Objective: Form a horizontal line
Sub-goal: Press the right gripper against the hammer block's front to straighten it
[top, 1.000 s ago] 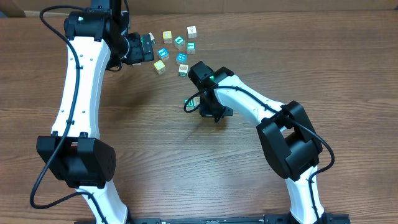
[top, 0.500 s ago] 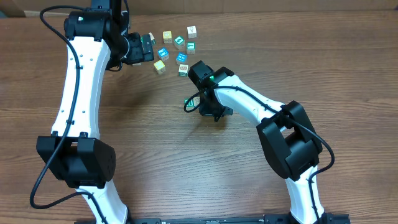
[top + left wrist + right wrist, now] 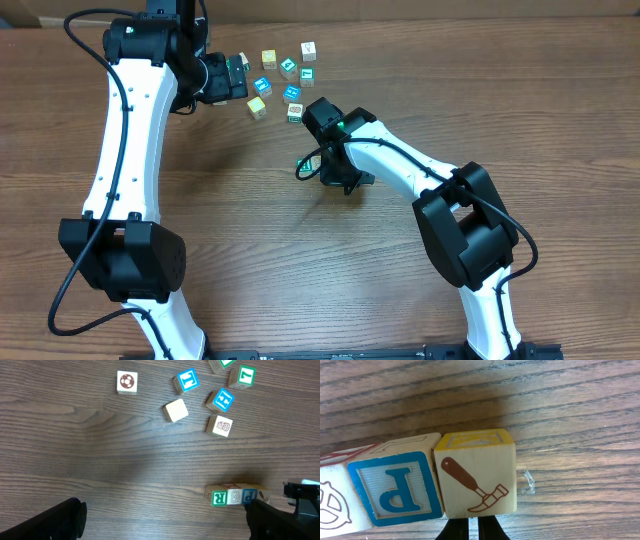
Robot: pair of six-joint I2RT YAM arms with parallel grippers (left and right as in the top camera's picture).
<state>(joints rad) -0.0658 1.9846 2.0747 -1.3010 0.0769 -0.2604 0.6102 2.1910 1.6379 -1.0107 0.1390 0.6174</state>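
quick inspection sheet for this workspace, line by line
surface: wood-grain table, small pale speck beside the row
job's things: row of four touching cubes, straight; P cube next to hammer cube
clutter: loose cubes scattered beyond the row
claws: left claw open, empty; right claw shut, just in front of the hammer cube
cables: black cable along each arm, off the cubes
surroundings: nothing seen

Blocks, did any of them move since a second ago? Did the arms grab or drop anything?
Nothing visibly changed. The loose blocks and the row lie where they were. The right end effector stays shut by the hammer block, and the left end effector stays open, holding nothing.
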